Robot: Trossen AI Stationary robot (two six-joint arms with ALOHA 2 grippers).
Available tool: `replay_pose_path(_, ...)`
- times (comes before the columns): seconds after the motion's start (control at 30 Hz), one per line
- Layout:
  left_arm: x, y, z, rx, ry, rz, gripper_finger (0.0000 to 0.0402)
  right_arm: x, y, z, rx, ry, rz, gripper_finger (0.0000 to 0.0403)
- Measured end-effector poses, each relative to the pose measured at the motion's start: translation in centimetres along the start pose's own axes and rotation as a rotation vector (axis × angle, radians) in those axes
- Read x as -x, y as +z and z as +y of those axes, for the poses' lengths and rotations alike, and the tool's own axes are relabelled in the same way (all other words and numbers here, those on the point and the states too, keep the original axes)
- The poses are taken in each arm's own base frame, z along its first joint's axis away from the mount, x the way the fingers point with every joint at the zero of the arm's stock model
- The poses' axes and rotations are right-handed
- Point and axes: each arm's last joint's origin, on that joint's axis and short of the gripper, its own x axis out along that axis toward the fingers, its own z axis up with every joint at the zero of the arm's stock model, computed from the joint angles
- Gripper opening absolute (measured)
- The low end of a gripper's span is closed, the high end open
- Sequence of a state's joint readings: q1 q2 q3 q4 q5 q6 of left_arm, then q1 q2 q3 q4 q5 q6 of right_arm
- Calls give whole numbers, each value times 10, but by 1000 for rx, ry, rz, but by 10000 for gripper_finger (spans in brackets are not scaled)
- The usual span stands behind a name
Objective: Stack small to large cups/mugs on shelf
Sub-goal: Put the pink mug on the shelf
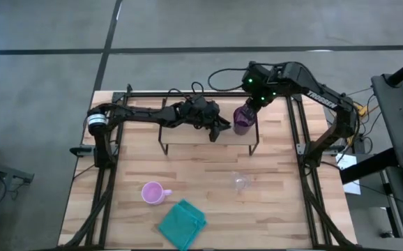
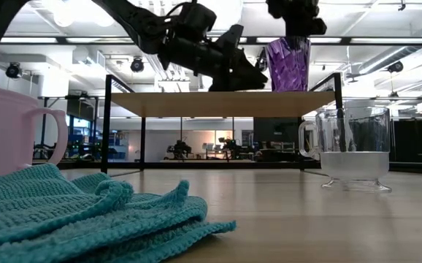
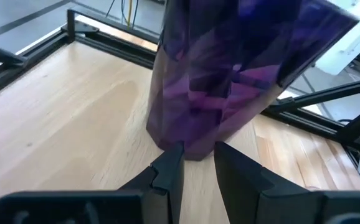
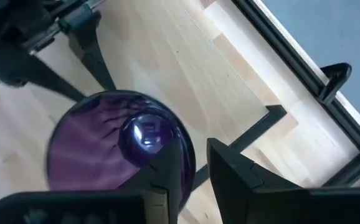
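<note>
The dark purple tumbler (image 1: 242, 120) stands upright at the right end of the low wood shelf (image 2: 218, 104). My right gripper (image 4: 195, 165) is slightly open at its rim from above. My left gripper (image 3: 197, 155) reaches level over the shelf from the left, narrowly open, with its fingertips just in front of the tumbler's base (image 3: 189, 146). The pink mug (image 1: 153, 192) and the clear glass cup (image 1: 240, 183) stand on the table in front of the shelf. In the low view the mug (image 2: 10, 131) is at the left and the glass cup (image 2: 353, 150) at the right. My right gripper is open at the tumbler's rim (image 4: 183, 149) with one finger (image 4: 161, 177) inside and one (image 4: 236, 171) outside. The fingers point down from above. The tumbler is upright with its base (image 2: 288, 89) at the shelf top. I cannot tell whether my left gripper's fingertips touch the tumbler.
A teal cloth (image 1: 183, 223) lies near the table's front edge and fills the foreground of the low view (image 2: 87, 219). The black outer frame (image 1: 295, 132) runs around the table. The left half of the shelf top (image 3: 61, 106) is bare wood.
</note>
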State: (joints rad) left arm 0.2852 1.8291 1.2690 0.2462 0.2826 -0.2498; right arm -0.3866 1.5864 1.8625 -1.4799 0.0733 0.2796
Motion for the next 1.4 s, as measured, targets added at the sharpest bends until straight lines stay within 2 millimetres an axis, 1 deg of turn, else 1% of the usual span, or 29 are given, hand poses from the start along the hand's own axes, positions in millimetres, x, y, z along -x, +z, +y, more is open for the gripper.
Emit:
replay_pose_path(0.17, 18, 9, -5, -8, 17, 53, 75, 28, -4, -2, -45, 31, -6, 75)
replay_pose_path(0.3, 43, 22, -17, -31, 22, 84, 75, 55, -7, 1, -108, 223, -52, 77)
replay_pose_path(0.43, 79, 39, -33, -79, 15, 88, 75, 76, -14, 9, -109, 442, -37, 75)
replay_pose_path(0.53, 110, 52, -49, -119, 0, 69, 75, 84, -20, 19, -124, 492, -20, 76)
replay_pose_path(0.63, 144, 60, -65, -153, -13, 63, 75, 87, -28, 34, -95, 518, 6, 77)
replay_pose_path(0.8, 203, 64, -85, -147, -23, 73, 75, 81, -41, 67, -33, 521, 85, 73)
replay_pose_path(0.9, 235, 60, -95, -143, -26, 102, 75, 74, -51, 91, 24, 498, 120, 73)
replay_pose_path(1.03, 267, 47, -103, -132, -38, 186, 75, 63, -60, 122, 112, 446, 89, 72)
replay_pose_path(1.13, 279, 34, -108, -116, -69, 286, 75, 52, -60, 145, 152, 426, 39, 70)
replay_pose_path(1.2, 282, 25, -111, -110, -92, 362, 75, 45, -57, 158, 165, 417, -1, 72)
replay_pose_path(1.3, 279, 11, -115, -103, -116, 479, 75, 31, -53, 175, 186, 394, -37, 76)
replay_pose_path(1.4, 269, -6, -117, -92, -126, 620, 75, 15, -50, 186, 198, 366, -13, 77)
